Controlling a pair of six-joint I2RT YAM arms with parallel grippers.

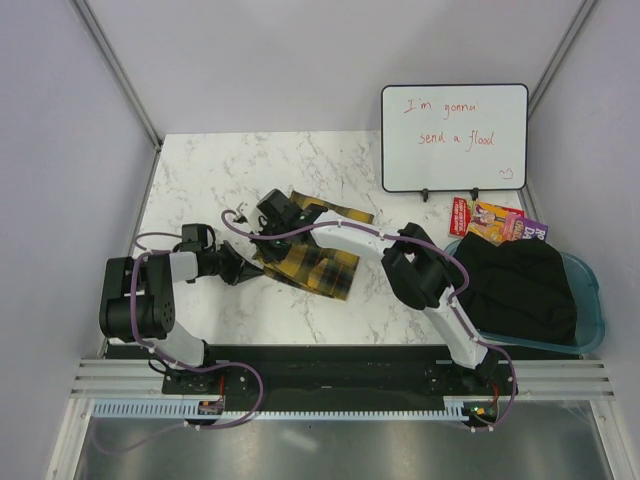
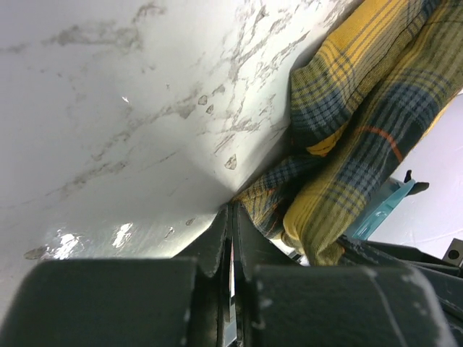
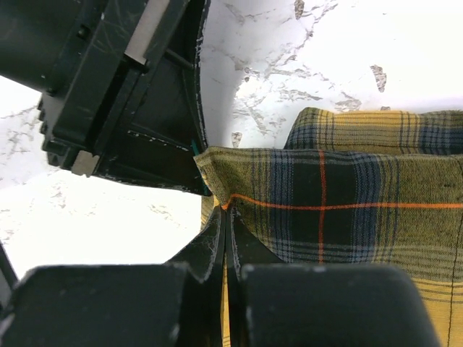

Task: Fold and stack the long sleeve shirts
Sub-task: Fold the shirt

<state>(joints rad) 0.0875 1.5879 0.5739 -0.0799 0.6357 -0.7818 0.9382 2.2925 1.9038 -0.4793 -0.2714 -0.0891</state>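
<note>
With left hand (image 2: 231, 211) and right hand (image 3: 227, 214) clamped tight on the yellow-and-black plaid flannel shirt (image 1: 318, 262), lift evenly, edge taut.

The white marble counter (image 1: 200, 180) carries a whiteboard (image 1: 453, 137) standing upright at its far edge. A crumpled plaid shirt (image 1: 318, 262) lies in front of the whiteboard and to its left. Colourful packets (image 1: 497, 222) lie just before its right foot. A blue tub (image 1: 590, 290) sits nearer than those, below the whiteboard's right corner.

Bright even light, glare spots on the table (image 2: 108, 144), soft-focus fingers (image 2: 214, 249).
</note>
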